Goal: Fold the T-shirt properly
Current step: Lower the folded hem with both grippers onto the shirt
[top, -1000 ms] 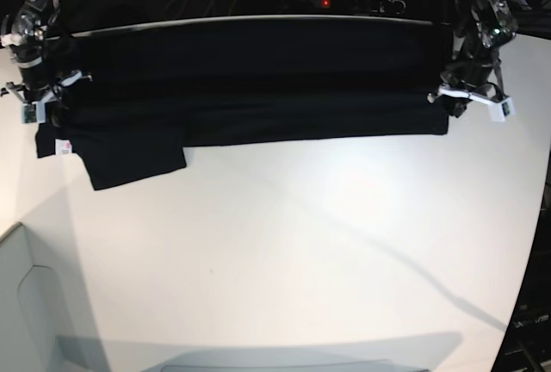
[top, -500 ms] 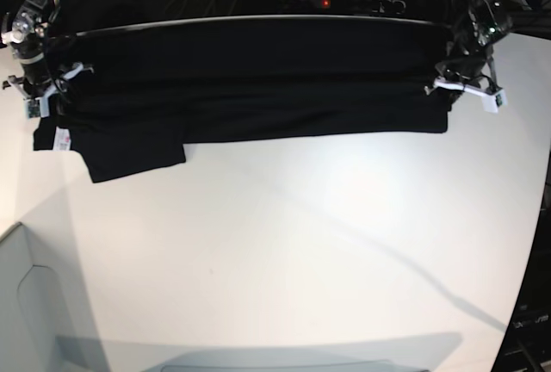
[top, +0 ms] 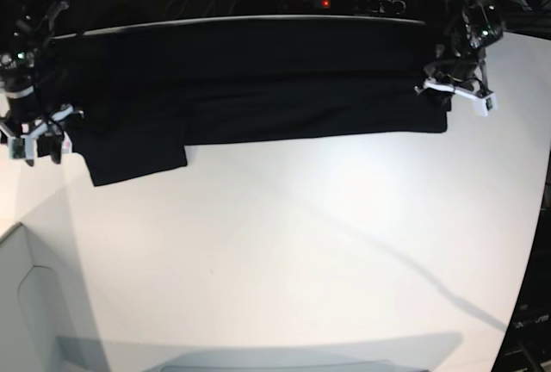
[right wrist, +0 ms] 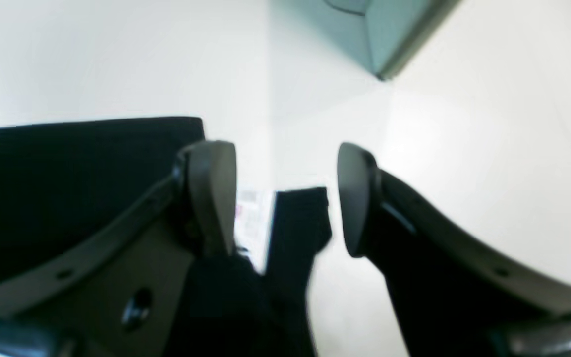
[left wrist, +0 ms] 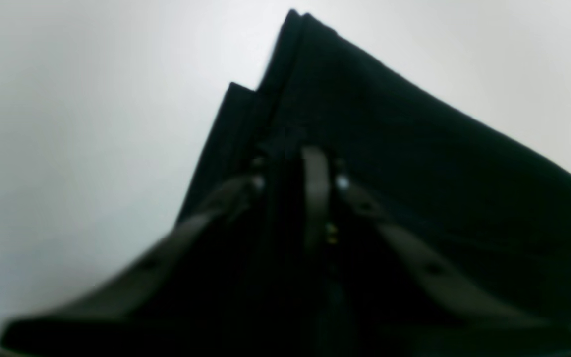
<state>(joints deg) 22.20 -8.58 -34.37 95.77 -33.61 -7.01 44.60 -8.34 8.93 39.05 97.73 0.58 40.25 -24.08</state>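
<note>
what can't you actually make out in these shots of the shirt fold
- Left gripper, left wrist view: dark and blurred against the black T-shirt; whether the jaws still pinch cloth cannot be told.
- T-shirt print: no view shows it; only plain black cloth faces the cameras.
- White tag, right wrist view: partly behind a finger of the open right gripper, text blurred.
- Base view: shirt's far edge merges with the dark background.

The T-shirt is plain black, no print showing, with a small white tag bearing faint pink marks. The worktop is white. A pale teal-grey bin stands nearby. The right end effector has dark grey fingers.
</note>
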